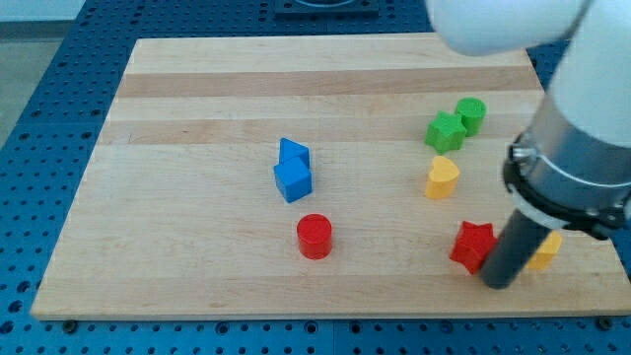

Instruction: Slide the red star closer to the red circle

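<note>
The red star (472, 246) lies near the view's bottom right of the wooden board (197, 148). The red circle (315, 236) stands to its left, near the board's bottom middle, well apart from it. My tip (498, 283) is down on the board just right of and slightly below the red star, touching or nearly touching its right side. The rod partly hides a yellow block (545, 252) behind it.
A yellow heart-like block (442, 177) sits above the red star. A green star (445, 131) and a green circle (471, 114) touch at the upper right. Two blue blocks (292, 170) sit together above the red circle. The arm's body fills the right side.
</note>
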